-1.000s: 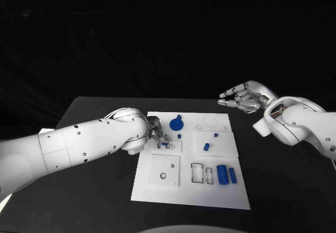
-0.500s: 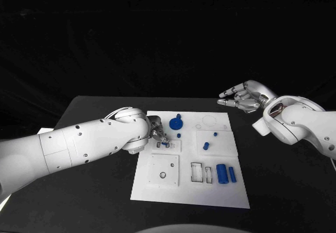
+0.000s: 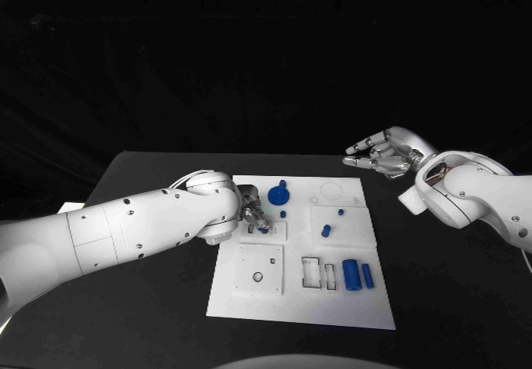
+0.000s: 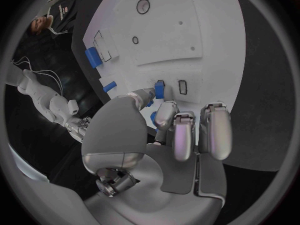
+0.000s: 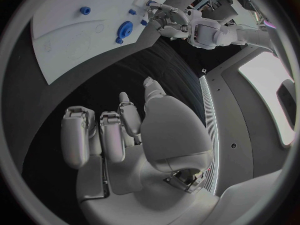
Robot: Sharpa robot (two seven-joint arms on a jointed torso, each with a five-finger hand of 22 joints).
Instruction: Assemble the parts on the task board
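Between left hand (image 4: 164, 130) fingertips (image 4: 164, 116), a small blue rectangular peg (image 4: 159, 89) is pinched over its white board slot (image 4: 182, 86); tilt risks jamming. Right hand (image 3: 383, 156) is held spread, empty.

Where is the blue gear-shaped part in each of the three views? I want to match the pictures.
Head view: the blue gear stands at the far end of the task board, beside the left hand.
Left wrist view: I cannot pick it out.
Right wrist view: the gear is near the board's edge.
Shared landmark: the white task board.
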